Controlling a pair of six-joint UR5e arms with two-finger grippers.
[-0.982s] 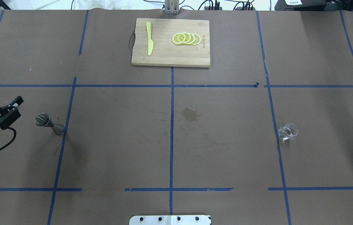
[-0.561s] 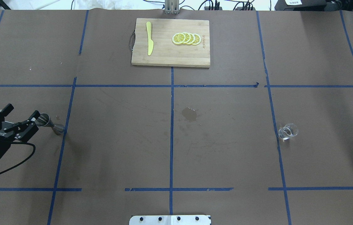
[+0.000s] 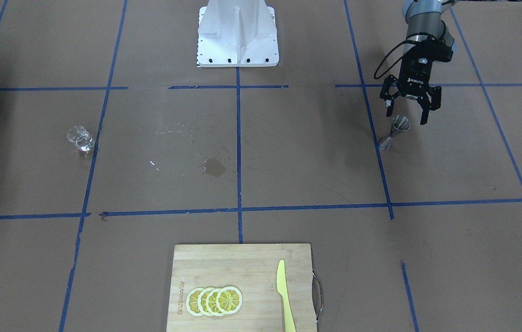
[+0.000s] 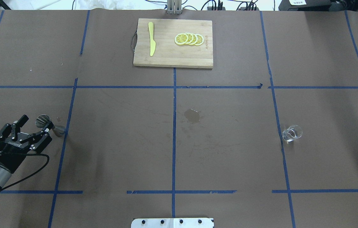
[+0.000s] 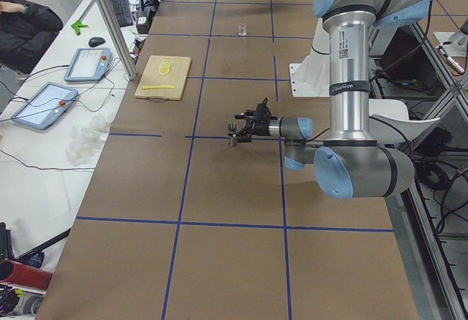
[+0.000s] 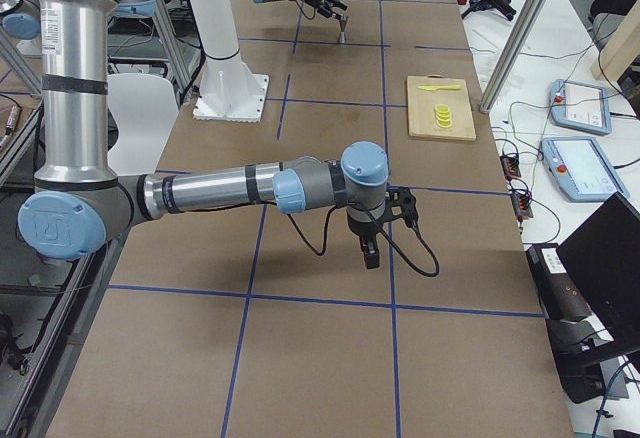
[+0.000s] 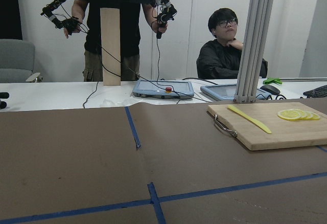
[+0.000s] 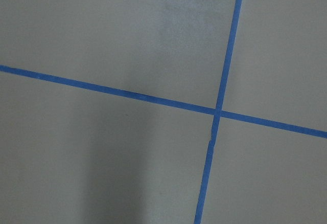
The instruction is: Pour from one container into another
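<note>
Far left of the tabletop [image 4: 118, 152]: left gripper [image 4: 36, 122], reaching in low and near level from the left edge, black cable looping behind the wrist. Fingers [image 3: 424, 115] released and spread wide, grasping nothing, right by the jigger [image 3: 394, 132], not yet around it. Contact with the rim: cannot tell.

Jigger itself: silver, hourglass-shaped, standing upright on its lower cone, just left of a blue tape line [image 4: 61, 148] running near to far. Open mouth upward.

Centre: a small dark wet stain [image 4: 192, 116] on the brown paper, just right of the middle tape line. Further off, at the far edge of the tabletop, a wooden cutting board [image 4: 172, 60] with a dark handle on its left end. On the board's left half, a yellow knife [image 4: 151, 39] lying near to far; on its right half, a fanned row of lemon slices [image 4: 189, 39], overlapping one another.

Right: small clear glass cup [image 4: 292, 133], upright, alone on the paper, touching or just beside the right-hand tape line, well apart from the jigger and from both arms. Contents too faint to judge.

Far right, off the overhead view: right gripper [image 6: 385, 233], seen only from the side camera, hanging above a crossing of tape lines, pointing down, well apart from the cup. State of its fingers: open.
</note>
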